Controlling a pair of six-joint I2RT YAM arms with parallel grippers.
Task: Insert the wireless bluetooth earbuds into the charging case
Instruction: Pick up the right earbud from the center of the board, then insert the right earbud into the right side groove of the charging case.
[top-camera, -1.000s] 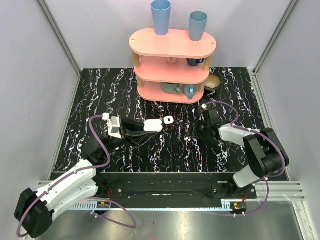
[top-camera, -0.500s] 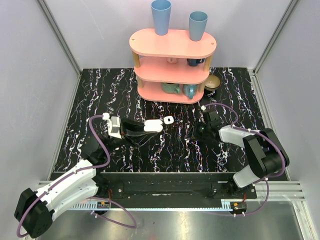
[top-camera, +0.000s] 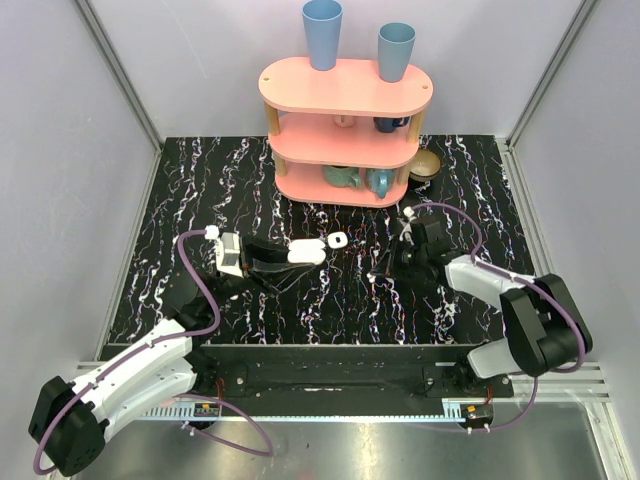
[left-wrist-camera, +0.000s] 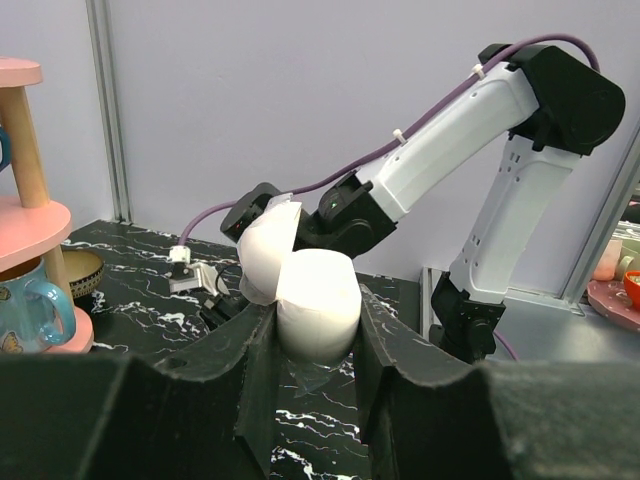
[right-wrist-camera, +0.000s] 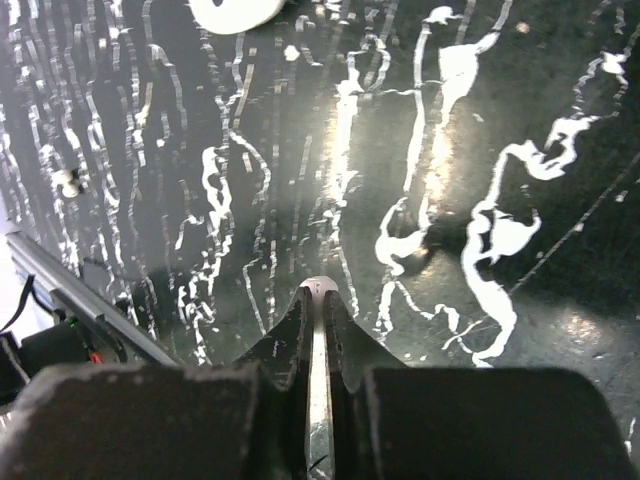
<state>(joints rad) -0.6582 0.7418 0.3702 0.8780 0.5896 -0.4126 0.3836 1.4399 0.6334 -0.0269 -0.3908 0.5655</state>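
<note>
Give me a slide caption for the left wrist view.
Black left fingers clamp the small white glossy oval charging case, lid open, right arm beyond.

I see a black worktop (top-camera: 200, 190) veined with white, boxed in by pale lilac walls (top-camera: 70, 150); a pink 3-tier shelf (top-camera: 345, 90) stands at its far edge.

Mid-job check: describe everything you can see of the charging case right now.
The charging case is a small, glossy white, pebble-shaped clamshell, plastic by the look. Its lid is hinged open, tilted to the left in the left wrist view above the rounded base. The left gripper is shut on the base, a dark finger against each side, holding it upright over the black marbled table. I cannot tell whether it rests on the table. Its inside does not show clearly.
</note>
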